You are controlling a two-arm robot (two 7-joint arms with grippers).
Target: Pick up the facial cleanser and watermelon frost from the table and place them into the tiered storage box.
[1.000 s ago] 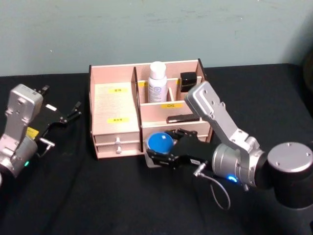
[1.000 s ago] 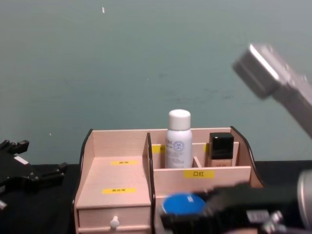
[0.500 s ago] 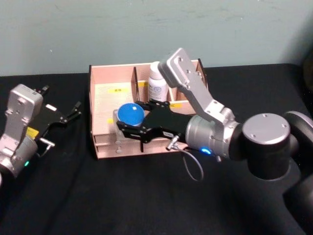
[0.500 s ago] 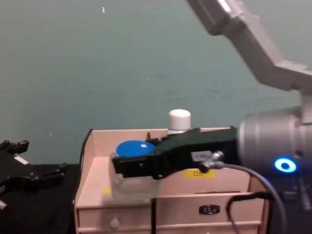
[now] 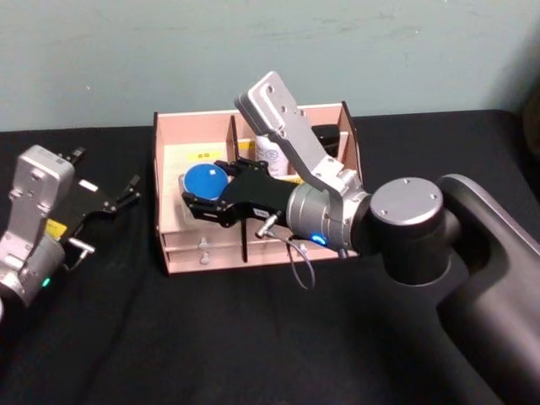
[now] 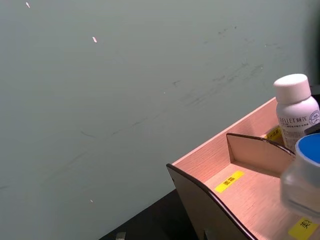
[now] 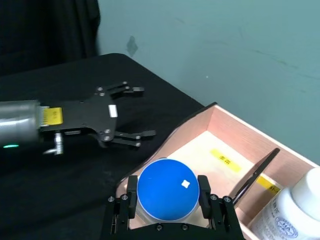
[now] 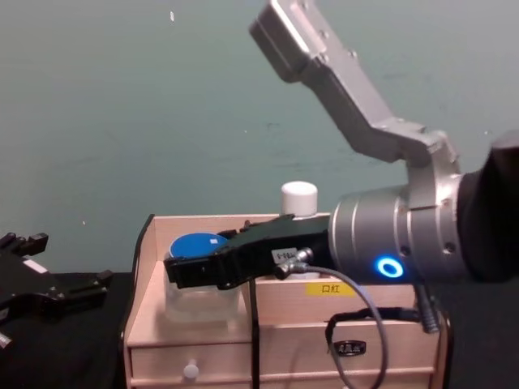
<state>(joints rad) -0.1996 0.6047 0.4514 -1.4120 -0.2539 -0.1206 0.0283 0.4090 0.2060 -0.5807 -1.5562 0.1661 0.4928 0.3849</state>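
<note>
We cannot read most of the yellow labels [image 5: 202, 155] on the tiered storage box [image 5: 196, 240]. The right arm hides much of the white bottle [image 5: 268, 152] and the dark item [image 5: 326, 135] behind it. The blue-lidded jar [image 6: 304, 175] is cut off at the left wrist view's edge. The left end effector [image 8: 49, 296] is cropped in the chest view.

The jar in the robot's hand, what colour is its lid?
Bright blue; the jar shows best in the right wrist view.
</note>
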